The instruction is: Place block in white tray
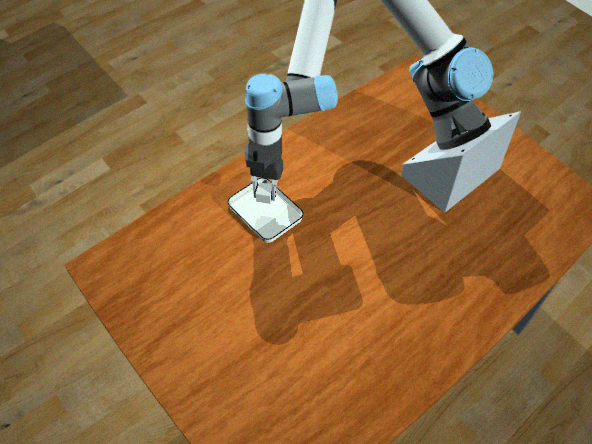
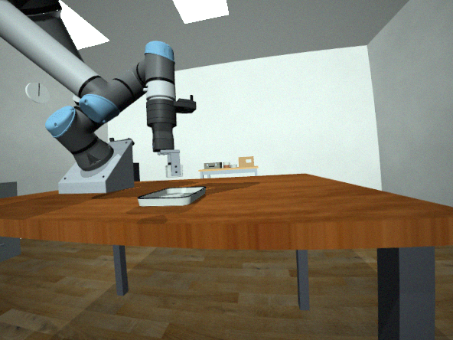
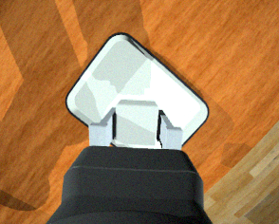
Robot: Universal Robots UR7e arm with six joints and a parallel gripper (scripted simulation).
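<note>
My gripper (image 1: 263, 192) is shut on a pale grey-white block (image 1: 263, 197) and holds it in the air above the white tray (image 1: 265, 213). In the side view the gripper (image 2: 173, 170) and block (image 2: 171, 171) hang clearly above the tray (image 2: 172, 196), not touching it. In the wrist view the block (image 3: 136, 122) sits between the two fingers, over the near corner of the tray (image 3: 135, 87). The tray's floor is bare, partly in shadow.
The tray lies on an orange wooden table (image 1: 325, 280) near its far left edge. The arm's grey base (image 1: 460, 162) stands at the table's right side. The wooden room floor lies beyond the table edge just behind the tray.
</note>
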